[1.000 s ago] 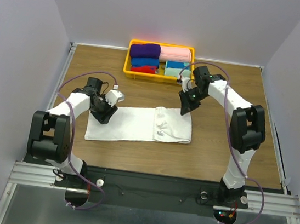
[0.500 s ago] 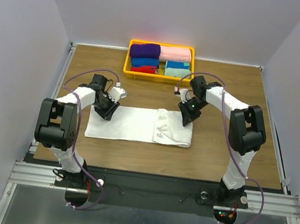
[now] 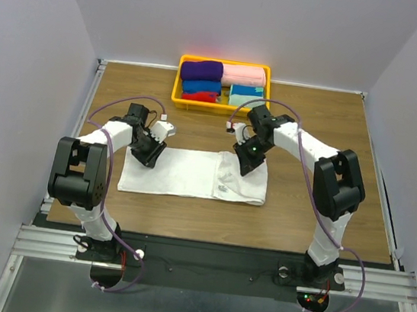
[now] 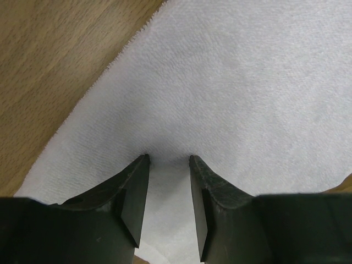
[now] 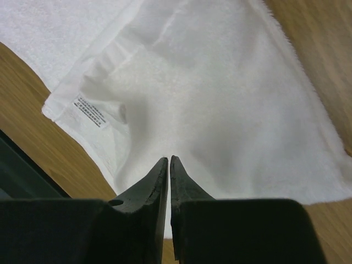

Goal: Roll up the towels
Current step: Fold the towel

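Observation:
The white towel (image 3: 191, 174) lies flat across the table, its right end folded back over itself with the label (image 5: 89, 110) showing. My left gripper (image 3: 149, 157) stands open at the towel's far left corner. Its fingertips (image 4: 144, 160) touch the cloth (image 4: 231, 93), and flat cloth shows in the gap between them. My right gripper (image 3: 244, 164) is over the folded end (image 5: 220, 110). Its jaws are together with only a hairline gap and nothing visible between them. The purple towel (image 3: 202, 70) sits rolled in the yellow basket (image 3: 176, 90).
The yellow basket at the back also holds pink (image 3: 246, 75), blue (image 3: 201, 87), red (image 3: 199, 96) and teal (image 3: 246, 92) rolled towels. Bare wooden table (image 3: 302, 207) surrounds the white towel. Grey walls stand on three sides.
My right gripper has swung left from beside the towel's far right corner to over the folded end. The left gripper moved onto the far left corner, then held still, its jaws narrower than before.

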Available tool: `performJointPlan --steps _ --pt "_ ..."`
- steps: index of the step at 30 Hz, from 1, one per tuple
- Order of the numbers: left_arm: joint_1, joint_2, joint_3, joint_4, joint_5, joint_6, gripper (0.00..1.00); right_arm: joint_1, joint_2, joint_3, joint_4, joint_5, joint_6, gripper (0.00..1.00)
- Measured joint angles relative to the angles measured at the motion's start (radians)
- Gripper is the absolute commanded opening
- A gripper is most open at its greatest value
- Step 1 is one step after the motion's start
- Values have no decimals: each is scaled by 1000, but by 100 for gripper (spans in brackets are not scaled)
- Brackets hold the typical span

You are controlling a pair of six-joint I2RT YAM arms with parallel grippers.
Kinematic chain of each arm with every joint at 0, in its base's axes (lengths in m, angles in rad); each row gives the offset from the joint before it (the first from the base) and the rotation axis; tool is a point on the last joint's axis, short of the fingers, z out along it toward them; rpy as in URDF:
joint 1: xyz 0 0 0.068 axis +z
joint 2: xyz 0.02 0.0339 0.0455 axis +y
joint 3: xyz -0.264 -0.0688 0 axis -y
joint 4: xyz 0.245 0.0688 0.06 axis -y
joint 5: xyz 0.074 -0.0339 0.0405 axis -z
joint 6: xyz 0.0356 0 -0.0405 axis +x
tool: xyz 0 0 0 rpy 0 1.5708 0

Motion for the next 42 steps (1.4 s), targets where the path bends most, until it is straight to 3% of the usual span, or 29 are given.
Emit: performJointPlan --steps 7,9,14,18,24,32,36,42 --pt "0 0 0 0 5 0 48 68 42 0 19 -1 8 15" --pt "0 0 0 0 5 0 49 84 42 -3 24 -2 7 22" --pt "0 0 0 0 6 0 49 158 42 -38 26 -13 6 28" --pt "0 5 8 -2 10 0 49 217 42 -71 16 -42 -6 43" --pt "0 11 18 -2 18 1 49 229 24 -68 -8 -61 -12 41" --pt "-35 8 18 -1 21 0 47 7 -12 22 -7 35 -58 33" --pt "-62 31 30 1 8 -2 45 -36 11 -26 -4 121 -103 29" --pt "-87 123 143 -4 3 -14 45 -18 8 -132 5 121 -126 29"
